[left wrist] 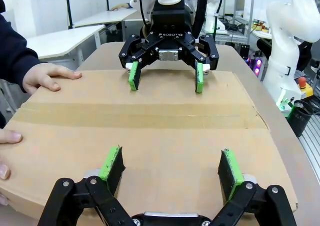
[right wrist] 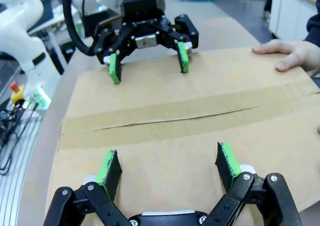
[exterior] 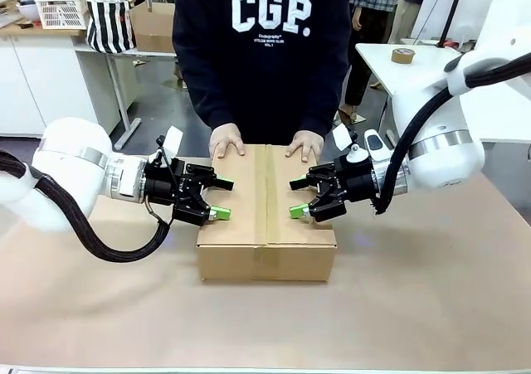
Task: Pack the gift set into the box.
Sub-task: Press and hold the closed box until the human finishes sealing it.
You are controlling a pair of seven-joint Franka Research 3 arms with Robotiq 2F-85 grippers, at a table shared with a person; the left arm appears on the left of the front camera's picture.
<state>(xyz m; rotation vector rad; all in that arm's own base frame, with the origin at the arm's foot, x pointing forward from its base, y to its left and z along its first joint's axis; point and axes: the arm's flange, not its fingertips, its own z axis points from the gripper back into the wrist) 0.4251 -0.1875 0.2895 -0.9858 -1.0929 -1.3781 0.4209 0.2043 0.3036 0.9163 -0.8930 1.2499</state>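
Note:
The box (exterior: 265,225) lies on the table with its top flaps folded shut and a seam running down the middle. A person's hands (exterior: 226,140) press on its far edge. My left gripper (exterior: 222,198) hovers open over the box's left edge, and my right gripper (exterior: 296,198) hovers open over the right edge; neither holds anything. In the left wrist view my left gripper (left wrist: 171,165) spreads over the box top (left wrist: 165,126), facing the right gripper (left wrist: 165,78). In the right wrist view my right gripper (right wrist: 169,163) faces the left gripper (right wrist: 149,64). The gift set is hidden.
The tan table (exterior: 415,291) has free room in front of the box and on both sides. Behind the person are a striped bag (exterior: 110,21), a small carton (exterior: 153,26), a white basket (exterior: 62,9) and a tape roll (exterior: 404,55).

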